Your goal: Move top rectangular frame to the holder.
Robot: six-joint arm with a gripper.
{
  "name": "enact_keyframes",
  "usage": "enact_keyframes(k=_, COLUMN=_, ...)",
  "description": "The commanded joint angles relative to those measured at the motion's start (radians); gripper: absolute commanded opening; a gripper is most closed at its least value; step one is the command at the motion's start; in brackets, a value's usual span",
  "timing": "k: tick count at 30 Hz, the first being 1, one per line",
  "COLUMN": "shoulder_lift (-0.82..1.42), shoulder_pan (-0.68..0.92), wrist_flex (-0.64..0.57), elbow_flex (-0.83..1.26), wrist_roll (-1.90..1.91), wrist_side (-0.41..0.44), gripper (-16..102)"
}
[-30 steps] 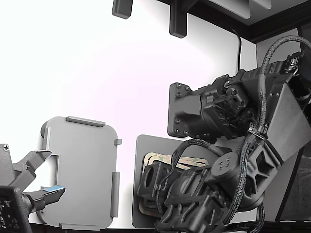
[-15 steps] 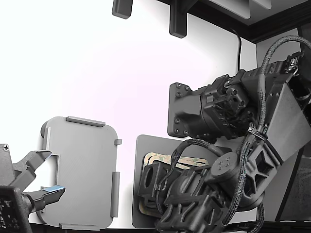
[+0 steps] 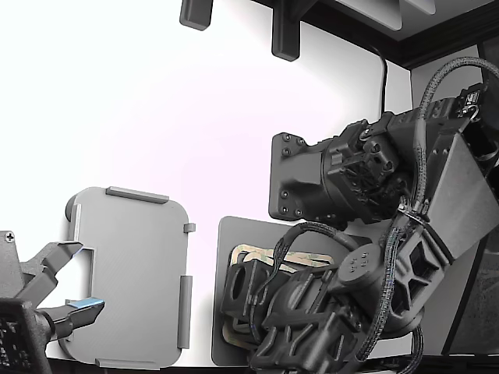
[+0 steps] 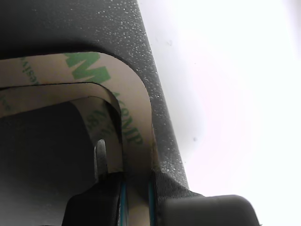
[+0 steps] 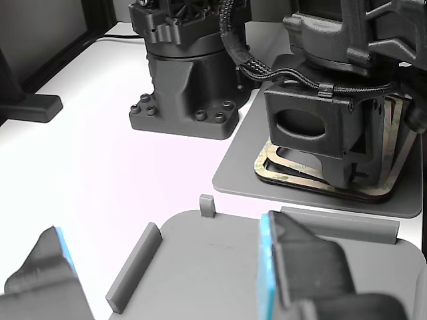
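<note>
My gripper (image 4: 136, 190) is shut on one edge of the top tan frame (image 4: 135, 117), which has green marks; the strip sits between the two blue-edged pads. A second like frame (image 4: 37, 96) lies just under it, offset. Both rest on the dark grey mat (image 4: 94, 28). In the exterior view the frames (image 3: 251, 254) peek out from under my wrist at the lower middle. They also show in the other view (image 5: 293, 175). The light grey holder (image 3: 129, 273) lies apart on the exterior view's left, and it also shows in the other view (image 5: 200, 260).
A second arm's open gripper (image 3: 66, 284) with blue pads hovers at the holder's near edge. My own arm's black base (image 5: 187, 87) stands beside the dark mat (image 5: 243, 170). Black mounts (image 3: 284, 35) hang at the table's far side. The table is white.
Almost nothing has moved. My wrist has shifted very slightly, and the frame's edge beside it seems raised a little. The second arm has stayed still.
</note>
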Motion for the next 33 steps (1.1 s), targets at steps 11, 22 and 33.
enact_keyframes(k=11, shoulder_lift=0.023, shoulder_pan=-0.017, wrist_flex=0.106, elbow_flex=-0.124, wrist_roll=-0.014, wrist_side=0.002, gripper=-10)
enact_keyframes(k=22, shoulder_lift=0.026, shoulder_pan=-0.114, wrist_flex=0.364, elbow_flex=-0.402, wrist_roll=0.187, wrist_side=0.014, gripper=-11)
enact_keyframes(k=33, shoulder_lift=0.043, shoulder_pan=-0.302, wrist_flex=0.426, elbow_flex=-0.595, wrist_roll=0.466, wrist_side=0.089, gripper=-11)
